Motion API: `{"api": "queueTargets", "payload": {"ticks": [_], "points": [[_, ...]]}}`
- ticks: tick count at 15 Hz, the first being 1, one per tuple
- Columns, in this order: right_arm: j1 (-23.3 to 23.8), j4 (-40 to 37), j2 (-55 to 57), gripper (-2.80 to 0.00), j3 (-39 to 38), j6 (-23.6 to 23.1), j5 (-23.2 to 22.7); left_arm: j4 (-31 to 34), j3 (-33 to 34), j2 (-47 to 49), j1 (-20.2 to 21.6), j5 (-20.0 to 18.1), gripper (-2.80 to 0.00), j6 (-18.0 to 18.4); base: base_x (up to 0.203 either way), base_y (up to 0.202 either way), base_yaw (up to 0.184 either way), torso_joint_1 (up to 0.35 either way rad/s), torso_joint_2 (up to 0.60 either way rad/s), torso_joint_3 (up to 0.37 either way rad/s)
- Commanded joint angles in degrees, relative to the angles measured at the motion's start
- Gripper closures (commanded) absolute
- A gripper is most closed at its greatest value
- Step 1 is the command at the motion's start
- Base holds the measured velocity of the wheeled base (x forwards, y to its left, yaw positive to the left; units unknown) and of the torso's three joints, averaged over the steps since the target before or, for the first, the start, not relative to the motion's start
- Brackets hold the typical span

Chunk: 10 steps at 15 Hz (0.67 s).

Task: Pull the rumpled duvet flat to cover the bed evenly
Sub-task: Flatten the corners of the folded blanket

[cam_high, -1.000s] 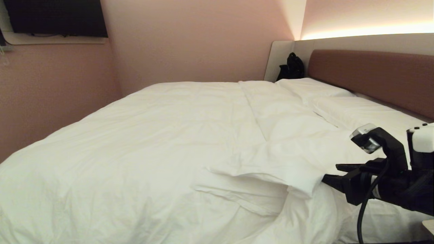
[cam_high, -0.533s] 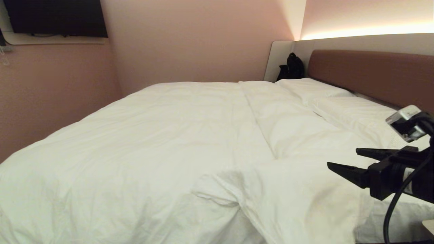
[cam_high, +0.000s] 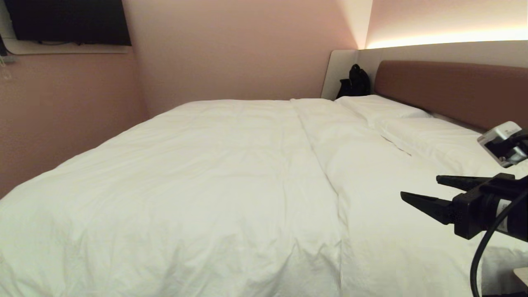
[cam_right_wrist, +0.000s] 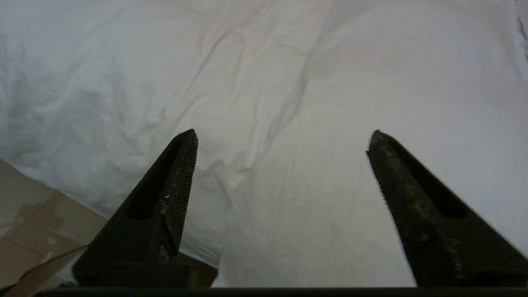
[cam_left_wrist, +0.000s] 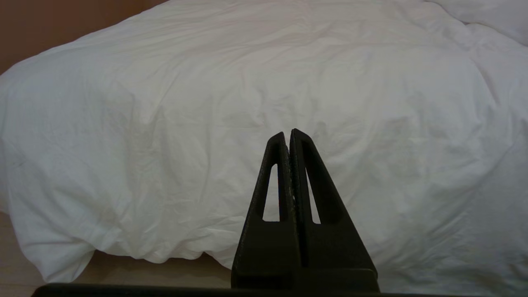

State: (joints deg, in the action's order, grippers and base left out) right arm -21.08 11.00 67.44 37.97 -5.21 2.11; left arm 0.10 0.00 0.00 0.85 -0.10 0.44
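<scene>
Well, no writing I can read; my right gripper [cam_high: 420, 189] gapes wide and empty above the puffy, softly creased white duvet [cam_high: 214, 181]; left gripper [cam_left_wrist: 288, 136] pinched shut.

The head camera looks forward and down over the wide white-covered bed [cam_high: 231, 173] toward its brown headboard, far right. Both wrist cameras sit low at the near edge, close behind their black tools, facing the same puffy white duvet [cam_left_wrist: 247, 82] the head view shows.
</scene>
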Motion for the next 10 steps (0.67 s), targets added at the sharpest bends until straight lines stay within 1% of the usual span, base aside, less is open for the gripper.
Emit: {"api": "queueTargets", "payload": {"ticks": [1, 4, 6, 9, 10], "points": [[0.1, -0.1, 0.5, 0.00, -0.4, 0.3, 0.3, 0.0, 0.0, 0.0, 0.0, 0.0, 0.00, 0.0, 0.000, 0.000, 0.000, 0.000, 0.00, 0.000], [1.2, -0.2, 0.3, 0.00, -3.2, 0.4, 1.1, 0.0, -0.1, 0.0, 0.0, 0.0, 0.00, 0.0, 0.000, 0.000, 0.000, 0.000, 0.00, 0.000], [4.2, -0.2, 0.5, 0.00, -5.5, 0.6, 2.6, 0.0, -0.1, 0.0, 0.0, 0.0, 0.00, 0.0, 0.000, 0.000, 0.000, 0.000, 0.00, 0.000], [12.4, 0.0, 2.5, 0.00, -7.3, 1.6, 2.2, 0.0, 0.0, 0.0, 0.0, 0.0, 0.00, 0.0, 0.000, 0.000, 0.000, 0.000, 0.00, 0.000], [15.9, 0.2, 4.7, 0.00, -7.3, 2.0, 1.8, 0.0, -0.1, 0.0, 0.0, 0.0, 0.00, 0.0, 0.000, 0.000, 0.000, 0.000, 0.00, 0.000]]}}
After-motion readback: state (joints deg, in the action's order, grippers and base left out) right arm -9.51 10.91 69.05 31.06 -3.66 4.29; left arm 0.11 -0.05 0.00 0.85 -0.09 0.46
